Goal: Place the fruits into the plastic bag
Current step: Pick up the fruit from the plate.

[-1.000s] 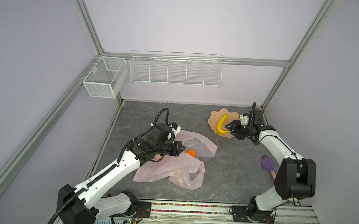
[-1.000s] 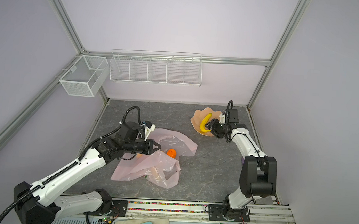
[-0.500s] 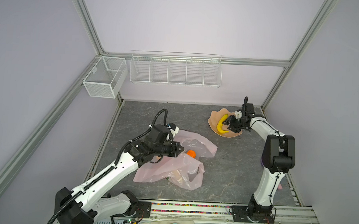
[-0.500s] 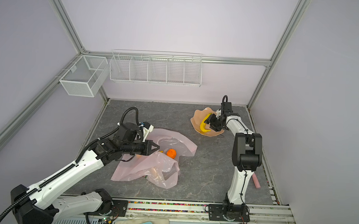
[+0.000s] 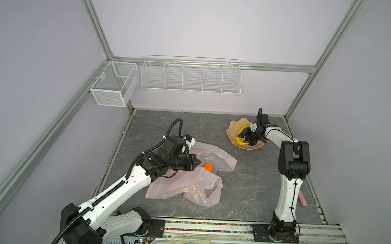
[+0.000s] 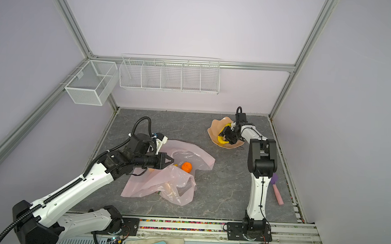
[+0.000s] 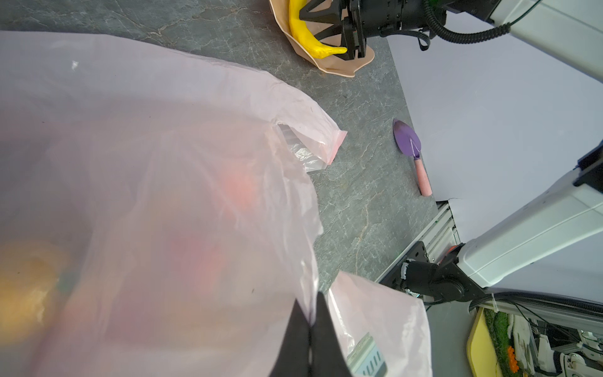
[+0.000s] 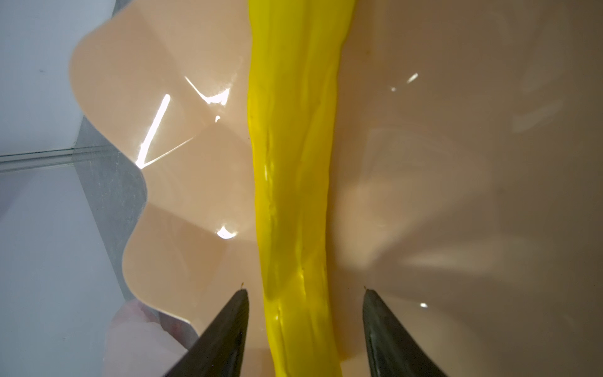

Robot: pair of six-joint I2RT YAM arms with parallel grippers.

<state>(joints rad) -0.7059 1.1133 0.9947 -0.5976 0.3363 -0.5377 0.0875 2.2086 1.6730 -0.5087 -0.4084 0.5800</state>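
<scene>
Left gripper (image 7: 310, 321): we noted the fingers pressed together, with the rim of the plastic bag (image 7: 130, 130) pinched in the seam between them. In a top view this grip held that edge raised off the tabletop (image 5: 244, 176), while the rest of the bag lay crumpled and spread in the middle of the surface. Just beyond the fingertips, the tangerine (image 5: 208, 167) sat in the bag's open mouth. Through the film the left wrist view gave us only blurred reddish and yellow shapes, and we could not tell which fruits they were.

Right gripper (image 8: 305, 293): the fingers stood apart, one on each side of the banana (image 8: 293, 163). The right wrist view showed a gap on both sides, so we recorded no contact. The banana lay lengthwise in the peach bowl (image 8: 179, 147). The bowl's scalloped rim sat near the back wall, toward the right rear corner.

Room to move: a broad strip of bare tabletop ran between the bag's nearest edge and the bowl, which lay well apart. A purple trowel (image 6: 274, 178) with a pink handle lay close to the right edge of the table. It sat just beside the upright right arm (image 6: 259, 189).
</scene>
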